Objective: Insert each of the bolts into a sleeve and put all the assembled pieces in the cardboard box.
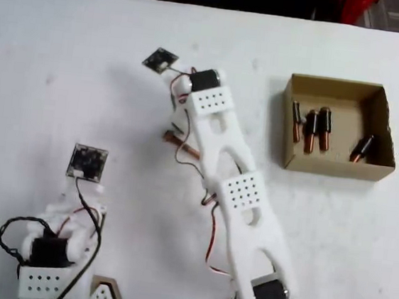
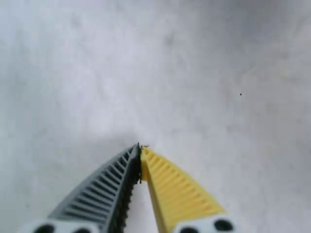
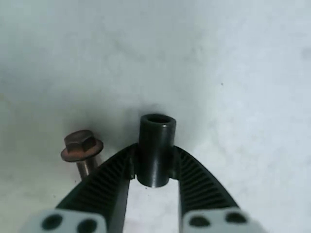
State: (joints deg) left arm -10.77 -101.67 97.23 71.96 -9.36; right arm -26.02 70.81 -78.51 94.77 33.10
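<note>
My right gripper (image 3: 154, 162) is shut on a black sleeve (image 3: 155, 148), held upright with its open end showing. A copper bolt (image 3: 82, 148) lies on the table just beside it, head away from the camera. In the high view the right arm (image 1: 232, 174) stretches across the table's middle, and part of the bolt (image 1: 179, 142) shows beside it. My left gripper (image 2: 140, 151) is shut on nothing, over bare white table; its arm (image 1: 57, 249) sits at the near left. The cardboard box (image 1: 288, 123) at the right holds several assembled pieces (image 1: 310, 125).
The white table (image 1: 66, 57) stretches wide at the far left and back. Red wires (image 1: 212, 201) trail beside the right arm. The table's far edge meets a dark background.
</note>
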